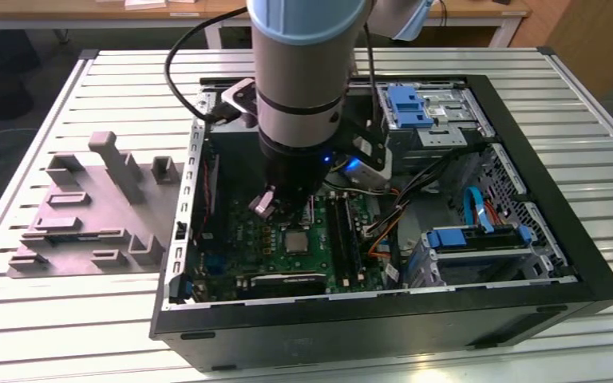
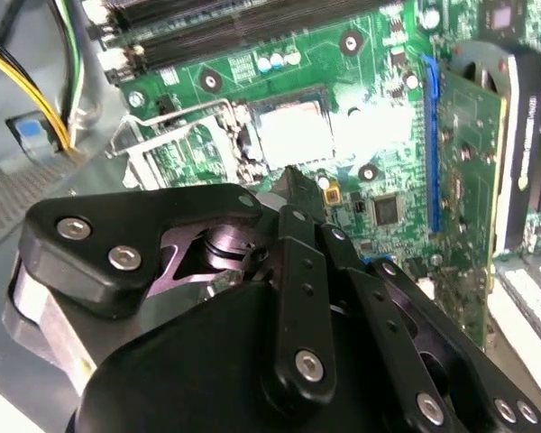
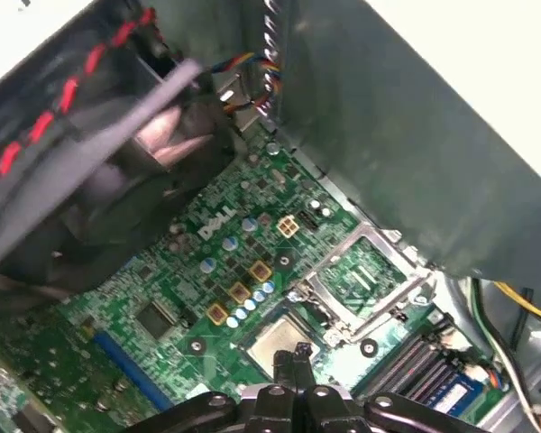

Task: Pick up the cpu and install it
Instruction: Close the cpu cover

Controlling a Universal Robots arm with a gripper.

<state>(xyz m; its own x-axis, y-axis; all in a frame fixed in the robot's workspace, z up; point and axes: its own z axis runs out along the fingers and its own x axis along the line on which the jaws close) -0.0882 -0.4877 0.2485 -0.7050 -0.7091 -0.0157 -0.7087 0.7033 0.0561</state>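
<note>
Hovering inside the open computer case (image 1: 562,263), my claw (image 3: 292,359) hangs just above the green motherboard (image 1: 285,239), its fingertips (image 3: 282,363) pressed together with no gap and nothing between them. The cpu (image 3: 280,339) lies flat in its socket directly below those tips, its pale silver top facing up; in the second wrist view the cpu (image 2: 293,131) shows as a bright square beyond the black claw linkage. Just beside it the socket frame (image 3: 365,271) stands flipped open, the green board showing through it. In the exterior view the cpu (image 1: 294,240) sits on the board near my arm's lower end. Outside the case, toward the exterior view's left, the grey moulded fixture (image 1: 88,215) rests on the slatted worktop (image 1: 605,120).
</note>
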